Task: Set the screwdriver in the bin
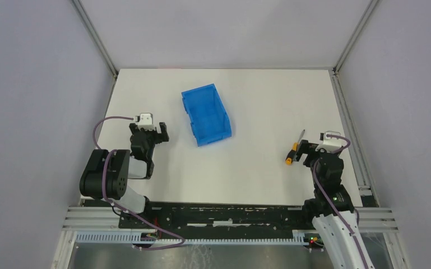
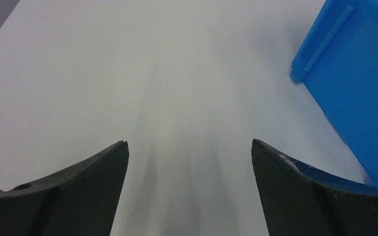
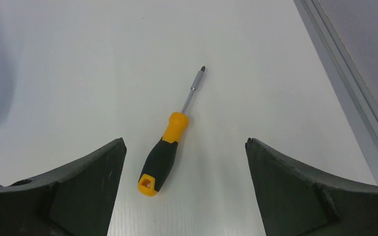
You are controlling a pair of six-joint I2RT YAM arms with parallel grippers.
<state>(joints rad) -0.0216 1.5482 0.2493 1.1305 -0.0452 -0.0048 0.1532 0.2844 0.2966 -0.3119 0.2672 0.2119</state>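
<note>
So the screwdriver is lying flat on the white surface, over by the right edge and a bit closer to the near right corner than to the far one. The butt of the orange-yellow and black handle faces the near edge. The thin silver shaft points off toward the far edge, leaning slightly to the right.

The right tool sits right there with it. In the wrist view its two dark fingers are spread wide apart with the screwdriver lying between them, closer to the left finger than the right one. Neither finger is touching it as far as the view shows, so nothing is gripped. How high the tool sits above the surface is hard to say. The metal rail along the right edge runs just beyond the right finger.

The bin is well apart from all that. It's the blue open-top one, sitting in the far half of the surface a little left of the middle, turned at an angle to the edges. From above, nothing shows inside it.

The left tool is parked near the left edge with the bin just off to its right. Its fingers are also spread open, with only bare surface between them, and one corner of the bin pokes into the right side of its wrist view.
</note>
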